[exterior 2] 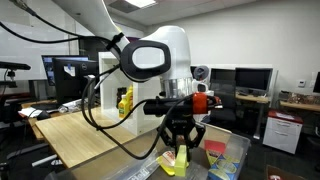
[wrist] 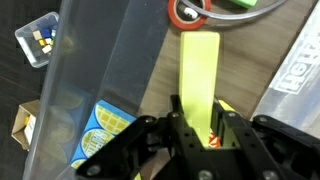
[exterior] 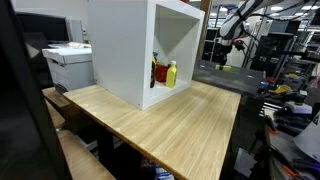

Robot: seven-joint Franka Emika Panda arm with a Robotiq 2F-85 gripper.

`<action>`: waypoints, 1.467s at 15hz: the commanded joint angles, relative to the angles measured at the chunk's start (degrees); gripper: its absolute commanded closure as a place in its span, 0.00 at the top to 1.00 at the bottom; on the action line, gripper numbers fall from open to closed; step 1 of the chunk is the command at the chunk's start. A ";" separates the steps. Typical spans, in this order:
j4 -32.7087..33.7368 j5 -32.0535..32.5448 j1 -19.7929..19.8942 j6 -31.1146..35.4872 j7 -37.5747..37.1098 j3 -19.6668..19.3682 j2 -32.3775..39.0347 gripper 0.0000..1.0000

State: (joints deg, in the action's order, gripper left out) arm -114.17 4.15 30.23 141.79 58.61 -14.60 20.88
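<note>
My gripper (wrist: 198,112) is shut on a tall yellow-green block (wrist: 199,62), its fingers pressing both sides of the body. In an exterior view the gripper (exterior 2: 181,150) hangs over a clear plastic bin (exterior 2: 225,160) beyond the table's end, with the yellow block (exterior 2: 182,157) between its fingers. The wrist view shows the bin's clear wall (wrist: 95,70) and wooden floor below the block. A white open-fronted cabinet (exterior: 140,45) stands on the wooden table (exterior: 165,120); a yellow bottle (exterior: 171,73) and a red one (exterior: 157,72) sit inside it.
In the bin lie a blue printed card (wrist: 105,130), an orange ring (wrist: 188,12) and a green item (wrist: 238,3). A small tray with bits (wrist: 38,38) lies outside it. A stack of storage boxes (exterior: 68,62) stands beside the cabinet. Monitors (exterior 2: 254,78) and desks fill the background.
</note>
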 commanded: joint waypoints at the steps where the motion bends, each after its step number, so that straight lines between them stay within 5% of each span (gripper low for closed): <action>1: 0.01 1.56 -0.67 -2.23 1.13 -0.99 -2.50 0.07; 22: -0.56 1.95 -4.47 -6.16 3.76 -0.84 -9.75 0.07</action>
State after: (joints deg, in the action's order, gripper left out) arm -112.89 4.96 26.69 137.14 60.40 -15.05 14.18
